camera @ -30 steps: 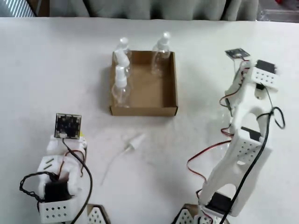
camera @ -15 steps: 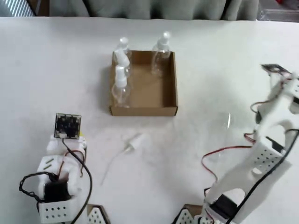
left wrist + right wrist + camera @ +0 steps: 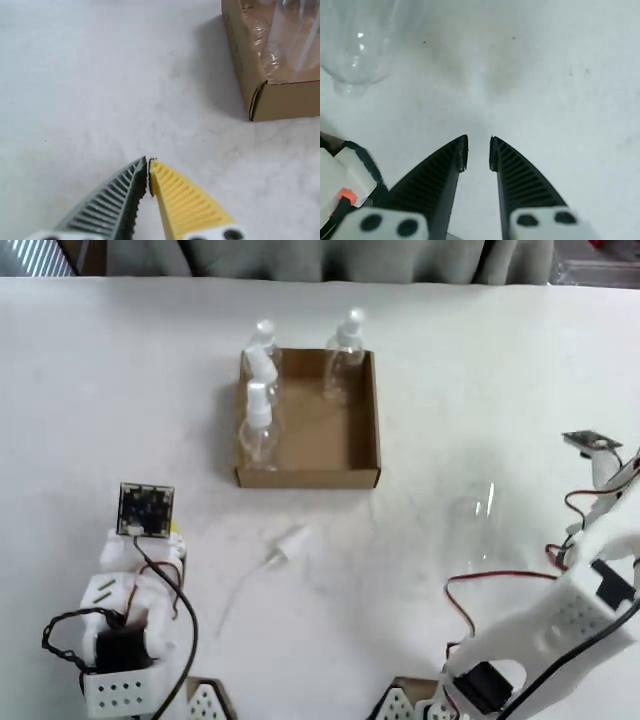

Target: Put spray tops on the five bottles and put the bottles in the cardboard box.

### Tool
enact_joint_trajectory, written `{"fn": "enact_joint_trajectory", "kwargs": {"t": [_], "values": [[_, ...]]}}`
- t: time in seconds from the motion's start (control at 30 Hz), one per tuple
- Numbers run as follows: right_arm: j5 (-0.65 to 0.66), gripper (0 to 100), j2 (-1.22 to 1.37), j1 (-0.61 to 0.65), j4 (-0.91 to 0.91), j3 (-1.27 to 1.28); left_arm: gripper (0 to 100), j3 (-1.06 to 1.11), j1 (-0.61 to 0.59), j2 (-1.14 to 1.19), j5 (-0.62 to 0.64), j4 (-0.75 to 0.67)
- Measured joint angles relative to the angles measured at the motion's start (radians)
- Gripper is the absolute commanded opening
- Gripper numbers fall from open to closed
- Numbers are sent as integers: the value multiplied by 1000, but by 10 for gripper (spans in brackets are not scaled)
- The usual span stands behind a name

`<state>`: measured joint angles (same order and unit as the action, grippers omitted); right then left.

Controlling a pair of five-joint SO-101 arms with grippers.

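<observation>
the right end effector (image 3: 476, 150), barely parted and empty, should open wide and take the clear bottle (image 3: 357, 45) low, neck free for the spray top (image 3: 287, 540)

We note a white table (image 3: 120, 370) taking up nearly the whole high view, matte, with faint grey scuffing near its middle. Close up, its surface carries a few small dark specks (image 3: 424, 42). Along the far edge, behind the table, we see grey fabric (image 3: 330, 258) hanging in soft vertical folds. In the far left corner sits a pale slatted panel (image 3: 35, 255), and just beside it a brown wooden piece (image 3: 85, 255). At the far right corner, a small red patch (image 3: 610, 245); we cannot tell what it is.
</observation>
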<state>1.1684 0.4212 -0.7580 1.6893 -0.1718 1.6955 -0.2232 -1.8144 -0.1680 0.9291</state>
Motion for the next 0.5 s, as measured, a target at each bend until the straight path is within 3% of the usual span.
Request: {"fn": "enact_joint_trajectory", "kwargs": {"t": [0.17, 0.5], "values": [[3, 53, -178, 0, -20, 180, 20, 0, 0, 0, 0, 0], [9, 51, -488, 3, -311, 601, 20, 0, 0, 0, 0, 0]]}}
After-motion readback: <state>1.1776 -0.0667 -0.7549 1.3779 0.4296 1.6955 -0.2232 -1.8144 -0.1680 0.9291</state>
